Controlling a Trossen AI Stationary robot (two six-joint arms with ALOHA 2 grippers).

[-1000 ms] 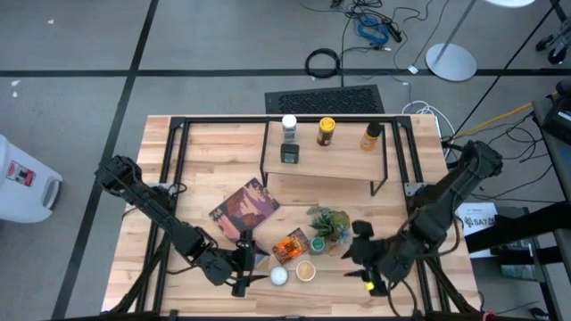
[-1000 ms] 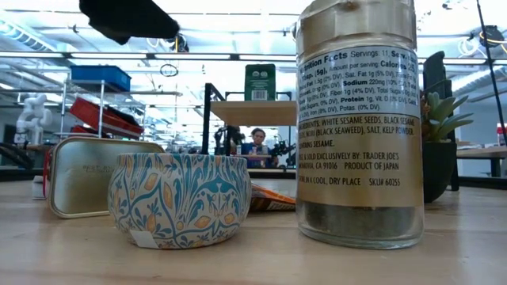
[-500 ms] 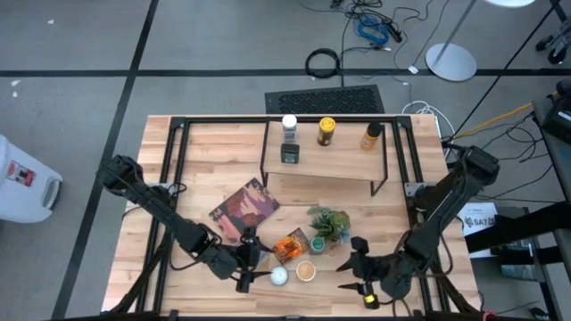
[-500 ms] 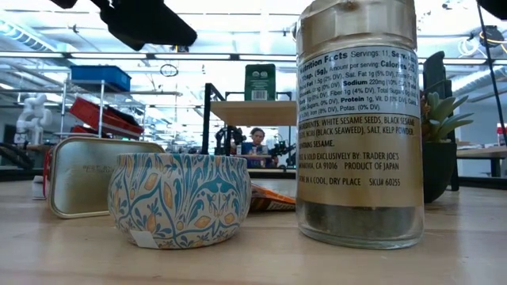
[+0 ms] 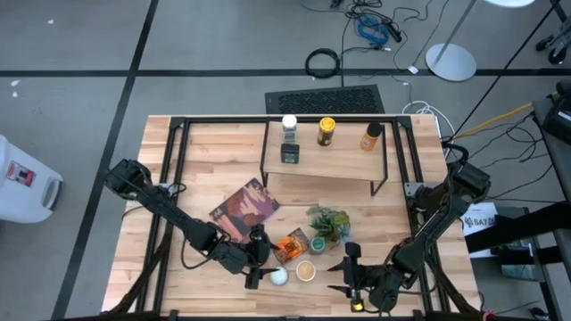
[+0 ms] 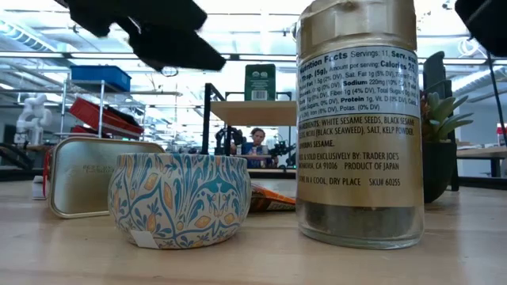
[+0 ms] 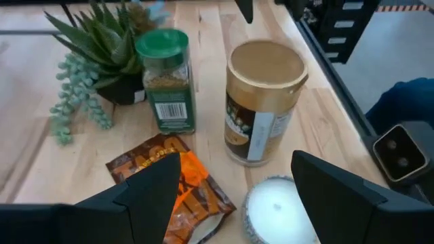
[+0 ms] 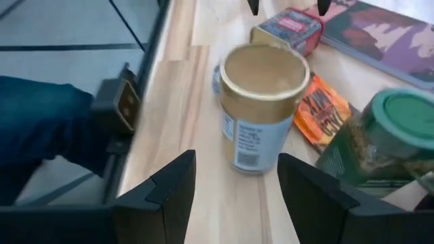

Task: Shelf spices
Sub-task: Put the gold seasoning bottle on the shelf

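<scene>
Spice containers near the desk's front edge, with both arms converging on them from opposite sides. The tan-lidded jar (image 5: 306,270) stands upright between the white-topped tin (image 5: 279,275) and the green-lidded jar (image 5: 318,243), with the orange packet (image 5: 290,244) lying flat just behind it and the potted plant (image 5: 328,222) beyond. The left gripper (image 5: 254,275), jaws spread wide and holding nothing, hovers beside the white-topped tin; the right gripper (image 5: 343,276), jaws likewise parted and empty, faces the tan-lidded jar from the other side. Four containers already stand on the shelf (image 5: 339,165) at the desk's rear. Judged from this layout, the principal hazard is collision: both grippers point at the same tight cluster, so simultaneous advance could bring the jaws together or topple the tall jar. A secondary risk is crowding, since a finger sliding past the tan-lidded jar may nudge the tin or snag the packet, and the plant's leaves obstruct a lift toward the shelf.
</scene>
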